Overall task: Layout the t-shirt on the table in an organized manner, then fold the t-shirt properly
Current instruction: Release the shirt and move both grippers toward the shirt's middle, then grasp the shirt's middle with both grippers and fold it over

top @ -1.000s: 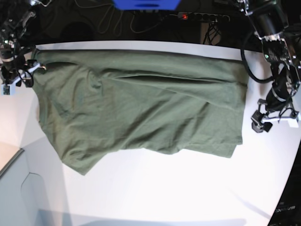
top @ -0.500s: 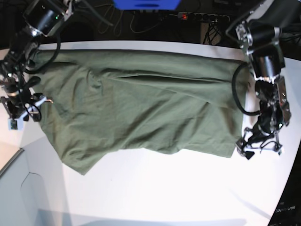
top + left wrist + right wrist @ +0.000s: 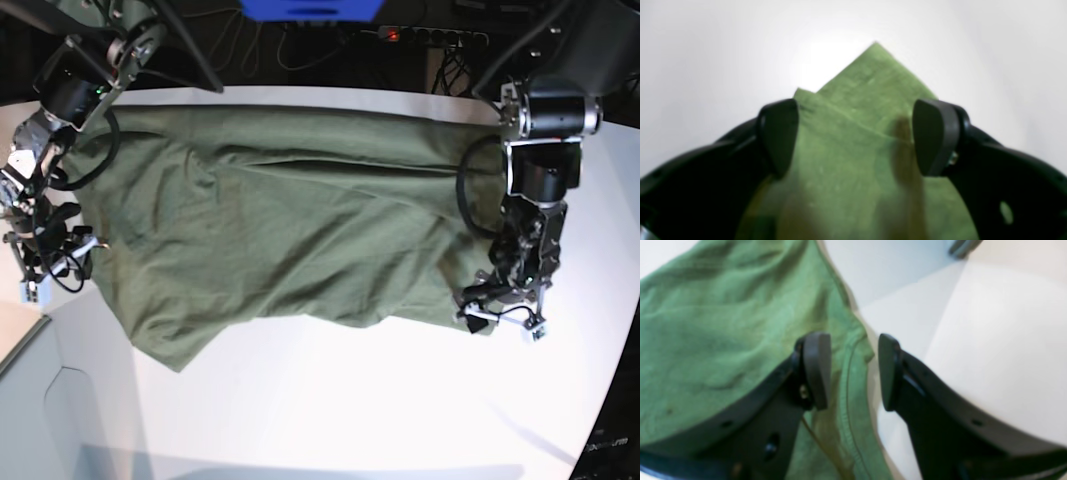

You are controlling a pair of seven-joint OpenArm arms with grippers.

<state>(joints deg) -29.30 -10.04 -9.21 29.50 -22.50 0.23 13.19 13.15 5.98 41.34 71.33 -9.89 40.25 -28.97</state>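
With the olive-green T-shirt [image 3: 300, 220] spread across the white tabletop [image 3: 400, 400], the parted left gripper [image 3: 855, 136] and right gripper [image 3: 853, 370], both empty, should pinch its side edges squarely, catching every layer, then lift gently together.

bare table [image 3: 400, 410] below shirt [image 3: 300, 240], unobstructed
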